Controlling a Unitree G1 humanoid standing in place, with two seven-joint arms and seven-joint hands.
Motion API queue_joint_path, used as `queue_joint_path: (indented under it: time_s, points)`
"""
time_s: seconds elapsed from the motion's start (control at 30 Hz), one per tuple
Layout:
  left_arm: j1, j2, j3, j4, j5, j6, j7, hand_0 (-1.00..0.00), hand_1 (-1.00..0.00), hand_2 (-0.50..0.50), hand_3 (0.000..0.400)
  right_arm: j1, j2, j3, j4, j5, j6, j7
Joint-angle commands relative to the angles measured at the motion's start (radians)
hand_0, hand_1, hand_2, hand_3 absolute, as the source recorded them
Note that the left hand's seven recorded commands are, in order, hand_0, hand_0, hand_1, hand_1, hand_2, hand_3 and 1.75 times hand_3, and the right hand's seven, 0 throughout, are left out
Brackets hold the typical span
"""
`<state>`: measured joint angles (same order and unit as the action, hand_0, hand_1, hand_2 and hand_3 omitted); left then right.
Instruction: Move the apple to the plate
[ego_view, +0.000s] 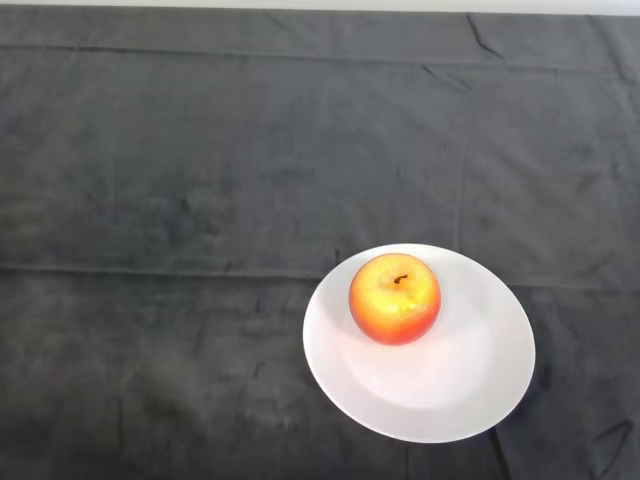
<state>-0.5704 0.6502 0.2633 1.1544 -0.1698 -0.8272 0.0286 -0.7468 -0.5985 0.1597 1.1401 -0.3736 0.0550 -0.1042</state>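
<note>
A red and yellow apple (394, 298) stands upright, stem up, on a white round plate (470, 385). The apple rests in the plate's upper left part. The plate lies on the dark cloth at the lower right of the head view.
The dark cloth (200, 200) covers the whole table, with creases running across it. The table's far edge shows as a pale strip (320, 5) along the top of the view.
</note>
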Motion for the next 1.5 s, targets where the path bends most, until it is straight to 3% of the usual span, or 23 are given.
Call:
queue_joint_path:
  time_s: [0.03,0.2,0.6,1.5]
  points:
    - [0.034,0.093,0.043,0.046,0.014,0.009,0.029,0.0,0.0,0.0,0.0,0.02,-0.007,-0.0099,0.023,0.0049,-0.006,0.0033]
    - [0.044,0.102,0.056,0.06,0.027,0.039,0.093,0.0,0.0,0.0,0.0,0.019,-0.007,-0.0097,0.025,0.0047,-0.007,0.0029]
    - [0.039,0.101,0.081,0.062,0.035,0.1,0.184,0.0,0.0,0.0,0.0,0.018,-0.007,-0.0092,0.028,0.0046,-0.009,0.0022]
    - [0.044,0.094,0.081,0.031,0.073,0.116,0.218,0.0,0.0,0.0,0.0,0.017,-0.007,-0.0086,0.03,0.0049,-0.011,0.0015]
